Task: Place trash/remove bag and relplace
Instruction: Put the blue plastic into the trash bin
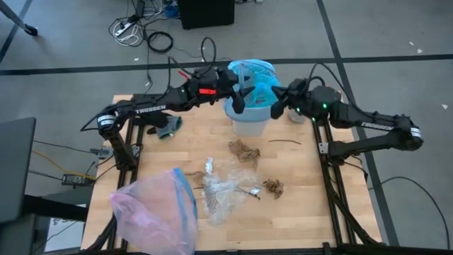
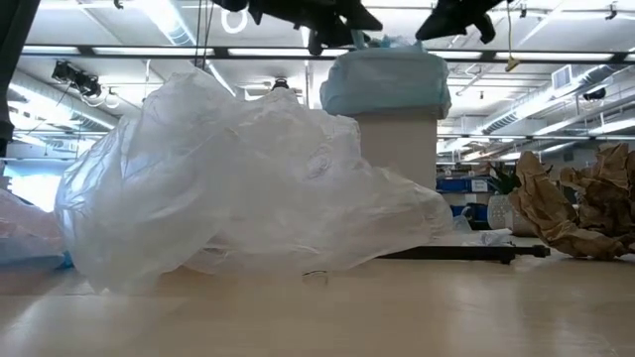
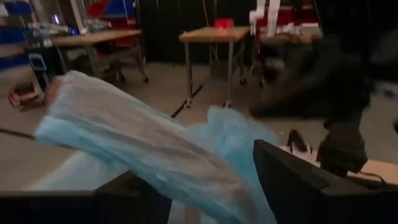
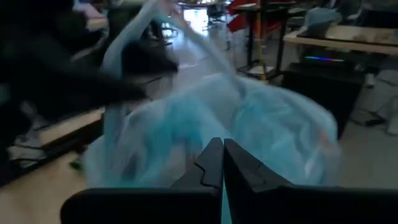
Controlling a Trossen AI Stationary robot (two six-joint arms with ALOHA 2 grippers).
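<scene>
Both grippers work at the far bin (image 1: 248, 120): the right gripper (image 4: 222, 163) pinches the blue bag (image 1: 256, 83), the left gripper (image 3: 205, 186) spread beside it, while trash (image 1: 244, 151) lies unbinned.

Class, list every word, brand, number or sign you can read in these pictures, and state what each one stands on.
"TROSSEN": white letters on the dark left arm, high view.
White lettering on the dark right arm: too small to read.
Nothing readable on the light-blue translucent plastic bin liner or elsewhere.
</scene>
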